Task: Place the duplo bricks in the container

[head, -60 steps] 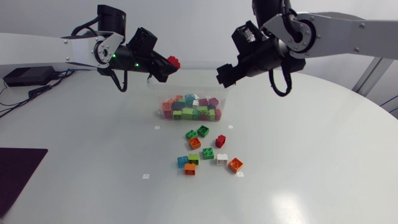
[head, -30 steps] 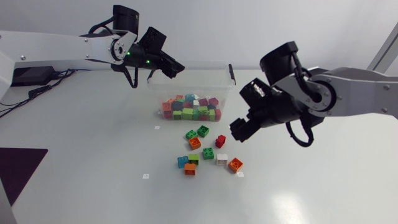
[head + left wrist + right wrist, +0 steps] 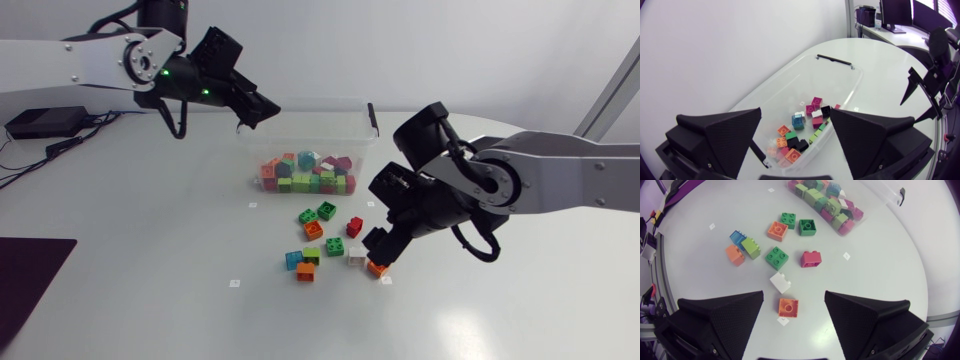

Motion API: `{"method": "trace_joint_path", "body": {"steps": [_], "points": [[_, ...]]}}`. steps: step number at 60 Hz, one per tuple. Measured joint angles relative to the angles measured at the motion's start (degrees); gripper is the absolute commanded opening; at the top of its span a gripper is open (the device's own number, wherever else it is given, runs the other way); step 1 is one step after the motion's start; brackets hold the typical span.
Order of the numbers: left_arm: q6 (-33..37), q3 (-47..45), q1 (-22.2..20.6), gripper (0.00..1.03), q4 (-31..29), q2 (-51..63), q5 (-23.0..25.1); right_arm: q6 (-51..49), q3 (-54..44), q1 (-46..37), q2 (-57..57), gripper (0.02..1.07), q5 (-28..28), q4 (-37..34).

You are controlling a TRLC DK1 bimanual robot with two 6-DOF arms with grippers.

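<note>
Just beneath the right end effector (image 3: 793, 299), spread wide and holding nothing, sits an orange brick (image 3: 788, 307); more loose bricks (image 3: 776, 257) lie ahead on the tabletop (image 3: 880, 280). Left end effector (image 3: 796, 111), open and empty, hangs over the part-filled container (image 3: 832, 60).

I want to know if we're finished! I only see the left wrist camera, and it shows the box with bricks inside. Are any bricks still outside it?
Observer: Yes. The head view shows ten loose duplo bricks lying outside the clear container, apart from it.
Operator: What's my other gripper over?
Observer: The right gripper hangs open over an orange brick, which shows between its fingers, not gripped.
Operator: Which brick is nearest that one?
Observer: A white brick, just ahead of it.
</note>
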Motion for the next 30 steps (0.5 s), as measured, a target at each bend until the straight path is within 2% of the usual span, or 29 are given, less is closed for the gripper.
{"method": "trace_joint_path", "body": {"steps": [13, 30], "points": [[9.4, -9.0, 0.5, 0.97, -6.2, -9.3, 0.0, -0.3, -1.2, 0.0, 3.7, 0.90, 0.3, -0.3], [18.1, -19.5, -0.1, 0.96, -11.2, -13.9, -1.0, -0.3, -1.2, 0.3, 9.7, 0.89, 1.6, -0.3]]}}
